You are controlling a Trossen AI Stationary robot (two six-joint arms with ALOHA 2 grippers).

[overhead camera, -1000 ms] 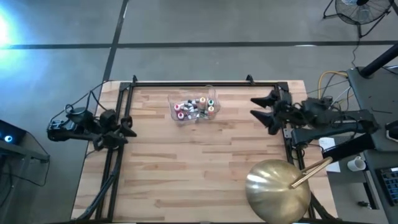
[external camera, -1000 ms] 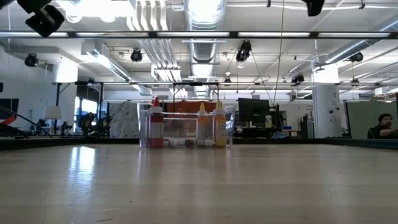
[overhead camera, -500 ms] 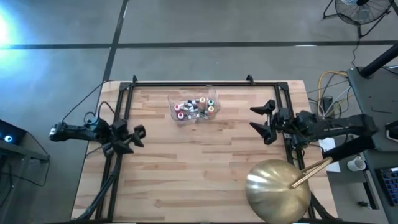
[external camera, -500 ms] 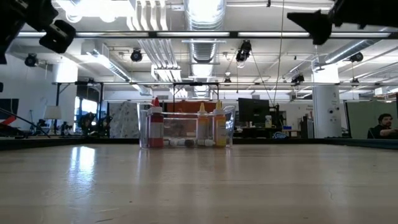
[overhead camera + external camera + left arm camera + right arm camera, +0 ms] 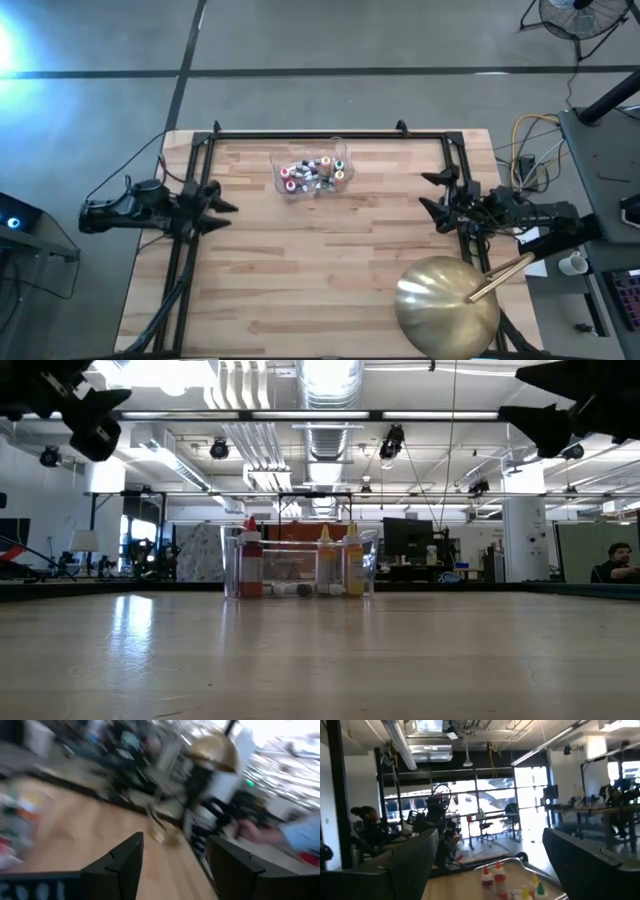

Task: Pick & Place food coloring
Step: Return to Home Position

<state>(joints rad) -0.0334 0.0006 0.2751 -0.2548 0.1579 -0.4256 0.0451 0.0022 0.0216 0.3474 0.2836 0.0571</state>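
Observation:
The food coloring bottles, tiny with red, green, orange and white caps, stand and lie in a clear plastic tub at the table's far middle. They also show in the low view and the right wrist view. My left gripper is open and empty above the table's left edge. My right gripper is open and empty above the right edge. Both point toward the middle of the table, well apart from the tub, and hang high in the low view, the left gripper and the right gripper.
A big gold dome with a wooden stick stands at the table's near right corner. A black frame rail runs along the table's far edge and sides. Bare wood lies between the tub and the near edge. A person sits in the room behind.
My right gripper has drawn back toward the table's right edge and a little toward the near edge, and has come lower. My left gripper has swung in over the table's left edge toward the right, and has come lower too. The tub and bottles have kept still.

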